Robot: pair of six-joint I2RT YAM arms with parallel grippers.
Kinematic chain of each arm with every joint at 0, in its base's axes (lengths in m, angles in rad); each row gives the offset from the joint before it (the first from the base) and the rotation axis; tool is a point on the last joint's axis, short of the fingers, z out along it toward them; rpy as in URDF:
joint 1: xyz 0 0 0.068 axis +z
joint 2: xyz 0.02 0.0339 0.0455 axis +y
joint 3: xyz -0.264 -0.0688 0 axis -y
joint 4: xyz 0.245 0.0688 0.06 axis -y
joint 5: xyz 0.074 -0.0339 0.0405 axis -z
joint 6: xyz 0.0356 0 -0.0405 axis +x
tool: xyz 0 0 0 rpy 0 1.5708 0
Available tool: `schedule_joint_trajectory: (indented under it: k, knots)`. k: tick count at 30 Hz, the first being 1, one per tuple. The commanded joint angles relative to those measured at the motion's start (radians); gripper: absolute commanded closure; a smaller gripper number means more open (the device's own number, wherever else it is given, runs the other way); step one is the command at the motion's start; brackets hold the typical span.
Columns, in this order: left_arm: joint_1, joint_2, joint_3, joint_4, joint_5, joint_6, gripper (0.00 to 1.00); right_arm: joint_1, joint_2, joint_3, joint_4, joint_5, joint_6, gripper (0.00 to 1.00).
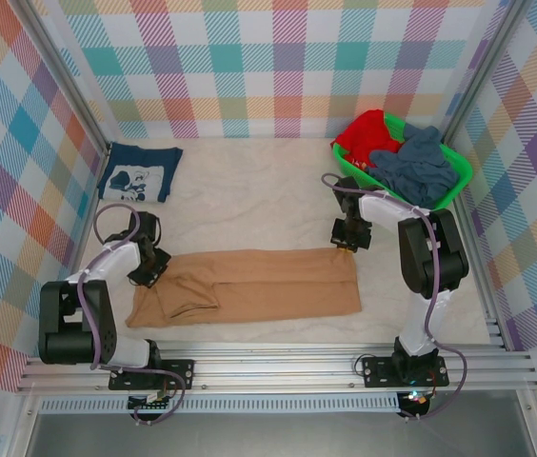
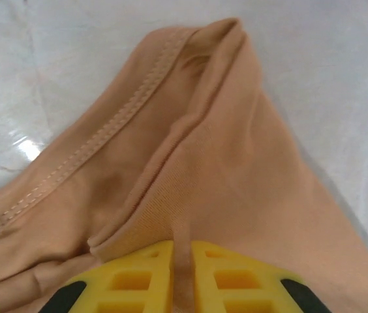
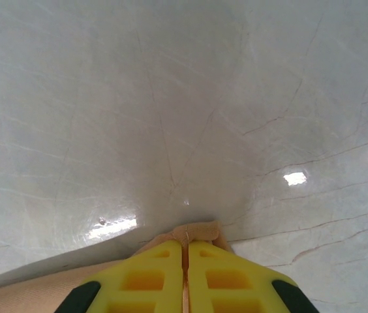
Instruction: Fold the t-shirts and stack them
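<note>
— Where's the tan shirt (image 1: 249, 284)?

— It lies flat on the pale surface (image 1: 249, 181), near the front edge, folded into a long band. Its long axis runs left to right, roughly parallel to the front rail (image 1: 278, 367). One short end points toward each arm.

— And the hands?

— The left hand (image 1: 147, 269) is at the band's far-left corner, slightly open around a ridge of tan cloth. In the wrist view the fold runs up between the yellow fingers (image 2: 138, 274), and a stitched hem lies to the left of it.

— The right one?

— The right hand (image 1: 347, 244) sits at the far-right corner, pinching just the shirt's edge. A small tab of cloth shows past its closed fingertips, with bare surface beyond.

— Anything else out there?

— A navy shirt (image 1: 140, 173), folded with its white print up, sits in the far-left corner, well apart from the tan one. A green basket (image 1: 454, 171) in the far-right corner holds red and grey-blue clothes.
</note>
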Motion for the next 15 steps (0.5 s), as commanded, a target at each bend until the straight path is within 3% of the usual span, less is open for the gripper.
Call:
schedule_joint_trajectory:
  k: [1,5,9,11,15]
  knots:
    - [0.031,0.057,-0.018,0.039,-0.022,0.033,0.84,0.005,0.025,-0.007,-0.018,0.013,-0.005,0.91]
    - [0.034,0.073,0.029,0.032,-0.028,0.059,0.8,0.005,0.023,-0.01,-0.022,0.013,-0.006,0.89]
    - [0.023,-0.044,0.114,-0.122,-0.104,0.035,0.61,0.005,-0.013,-0.007,-0.018,0.013,-0.016,0.87]
    - [0.003,-0.132,0.152,-0.22,-0.124,-0.001,0.59,0.008,-0.039,-0.003,-0.015,0.017,-0.031,0.86]
    - [-0.062,-0.238,0.121,-0.289,-0.018,-0.134,0.59,0.02,-0.074,-0.009,0.019,-0.006,-0.074,0.81]
